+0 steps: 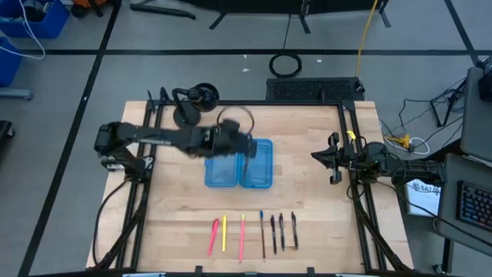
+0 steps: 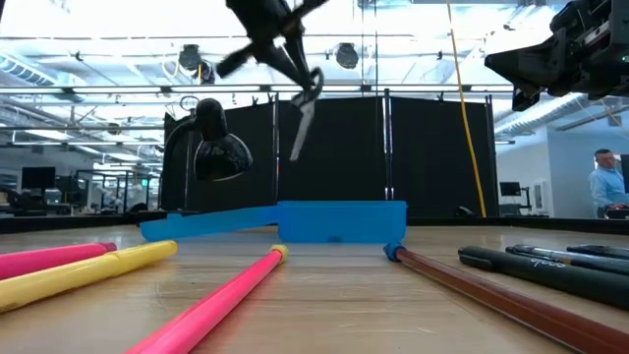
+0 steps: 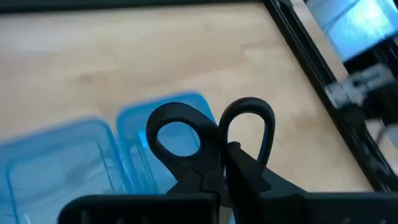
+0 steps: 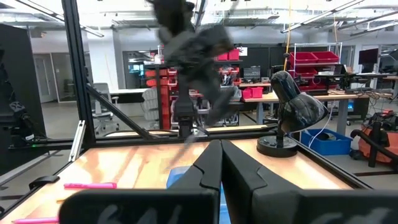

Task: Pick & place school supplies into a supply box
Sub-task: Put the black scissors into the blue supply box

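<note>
My left tool (image 1: 240, 143) hangs above the open supply box (image 1: 239, 163) mid-counter, clamped on the scissors (image 3: 208, 140) (black handles out past my fingertips, blade hanging down). The pens and pencils (image 1: 254, 232) lie in a row along the counter's (image 1: 307, 192) front edge. My right tool (image 1: 319, 156) waits at the right edge, fingers together.

This is a robotics lab or workshop. A pale wooden surface (image 1: 307, 200) sits inside a black metal frame (image 1: 357, 154) on a grey floor marked with dark tape lines. Beyond its far edge, the room shows workbenches, red storage bins (image 4: 311, 62), blue plastic crates (image 1: 34, 19), computer monitors (image 2: 39, 179), a black keyboard (image 1: 475, 208), a standing person (image 2: 607, 184) and exposed ceiling ducts.
</note>
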Motion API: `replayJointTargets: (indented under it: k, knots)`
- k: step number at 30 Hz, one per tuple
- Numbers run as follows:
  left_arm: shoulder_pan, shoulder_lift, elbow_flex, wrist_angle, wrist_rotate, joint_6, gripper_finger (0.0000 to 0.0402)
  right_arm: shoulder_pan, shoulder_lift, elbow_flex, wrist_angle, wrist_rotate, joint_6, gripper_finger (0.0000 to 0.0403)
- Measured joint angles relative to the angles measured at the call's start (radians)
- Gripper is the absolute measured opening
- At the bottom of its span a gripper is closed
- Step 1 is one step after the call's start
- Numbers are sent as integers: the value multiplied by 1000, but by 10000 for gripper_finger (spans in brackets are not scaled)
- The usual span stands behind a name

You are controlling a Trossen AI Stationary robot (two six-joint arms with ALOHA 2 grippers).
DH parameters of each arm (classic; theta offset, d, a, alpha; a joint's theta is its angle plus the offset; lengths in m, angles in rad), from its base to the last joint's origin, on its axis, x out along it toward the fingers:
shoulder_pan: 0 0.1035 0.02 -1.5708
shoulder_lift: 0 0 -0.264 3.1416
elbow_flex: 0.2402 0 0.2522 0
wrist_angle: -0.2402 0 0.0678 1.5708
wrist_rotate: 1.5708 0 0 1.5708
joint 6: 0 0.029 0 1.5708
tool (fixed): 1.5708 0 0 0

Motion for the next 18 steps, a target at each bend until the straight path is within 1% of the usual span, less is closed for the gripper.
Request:
replayJointTargets:
  k: [4,7,10,15,18]
  knots:
    - [92,63,0,61,79,59,6,0,0,0,0,0,-2,0]
    - [124,130,0,91,159,65,14,0,0,0,0,0,-3,0]
    - [144,194,0,116,215,59,20,0,1,0,1,0,-21,0]
    - [167,260,0,136,232,58,6,0,2,0,8,0,-36,0]
    - [171,284,0,138,257,62,12,0,2,0,9,0,-37,0]
